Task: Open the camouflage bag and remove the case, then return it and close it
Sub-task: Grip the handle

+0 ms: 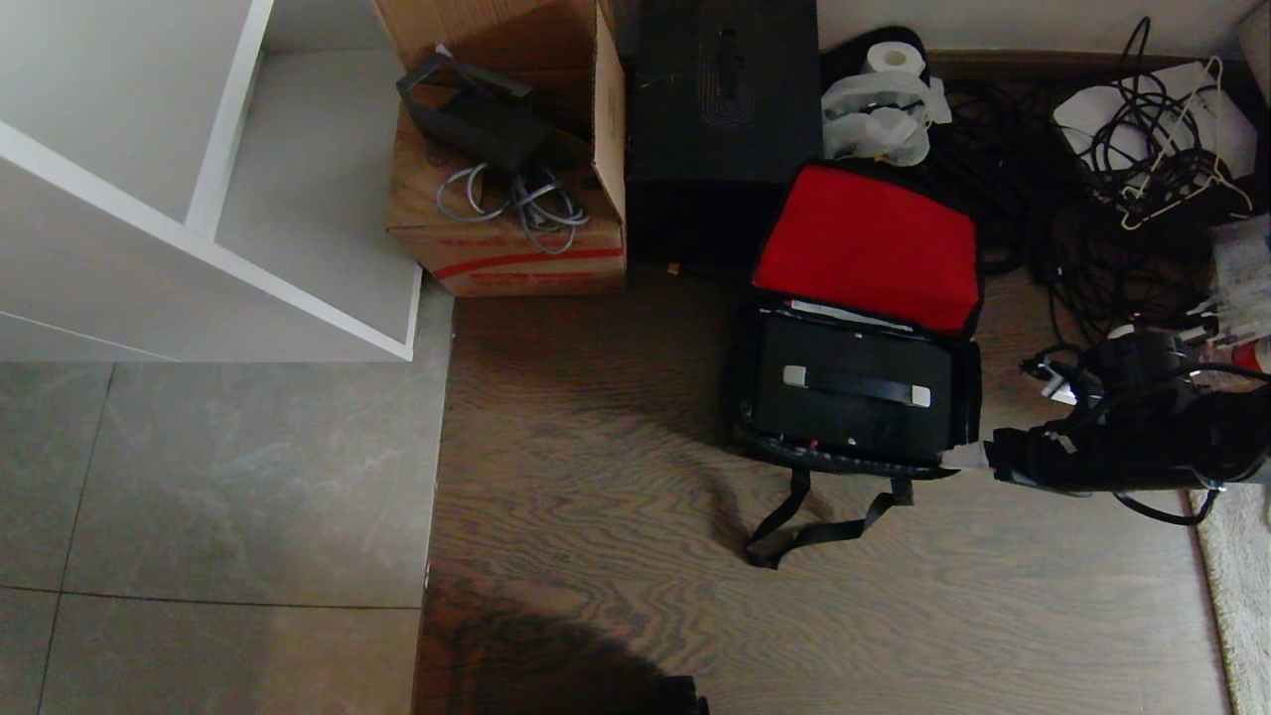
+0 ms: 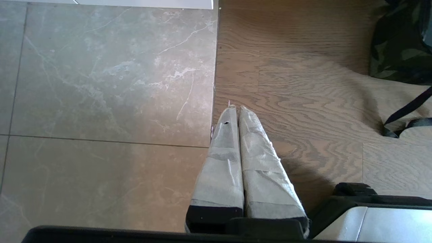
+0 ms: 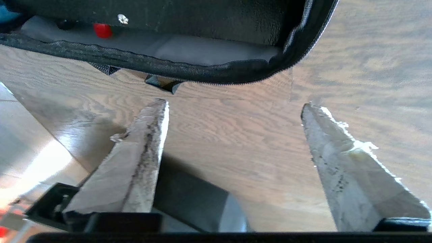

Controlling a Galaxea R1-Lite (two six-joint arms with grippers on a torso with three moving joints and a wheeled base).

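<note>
The camouflage bag point(image 1: 864, 328) sits right of centre on the wood floor, red lid flipped up, with the case point(image 1: 852, 389) inside. The right gripper point(image 3: 234, 109) is spread wide and empty by its front edge; the left gripper point(image 2: 236, 111) is clenched.

Open camouflage bag point(image 1: 968, 392) on wood floor point(image 1: 596, 477), case point(image 1: 852, 392) inside, right tool point(image 1: 978, 457) just beside.

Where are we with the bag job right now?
The camouflage bag lies open, red lid back, with the case inside it. The right claw is open and empty beside the bag's rim; the left claw is parked, shut. Whether the case was already out can't be told. The lid isn't closed yet.
</note>
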